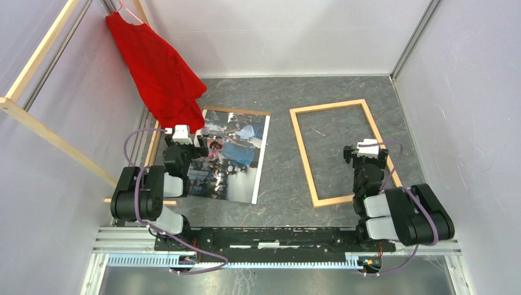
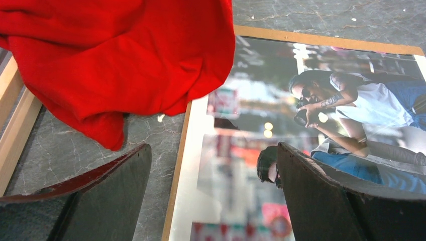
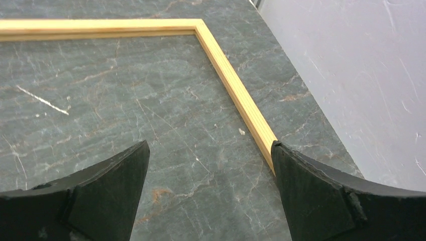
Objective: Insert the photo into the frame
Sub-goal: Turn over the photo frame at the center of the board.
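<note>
The photo (image 1: 236, 160) is being hovered over by the spread, empty left gripper (image 2: 211, 155), the frame (image 1: 302, 153) by the spread right gripper (image 3: 211, 150). Pinching the photo's edge is probably being called for next.

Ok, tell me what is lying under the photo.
A brown board lies under the photo, showing only as a thin strip along two of its edges. The print covers the rest, so anything else beneath it cannot be seen.

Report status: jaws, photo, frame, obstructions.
Both jaws open, empty. Rectangular paper photo print flat, outside thin light-wood rectangular frame. Red fabric shirt overhangs print's far-left corner.
</note>
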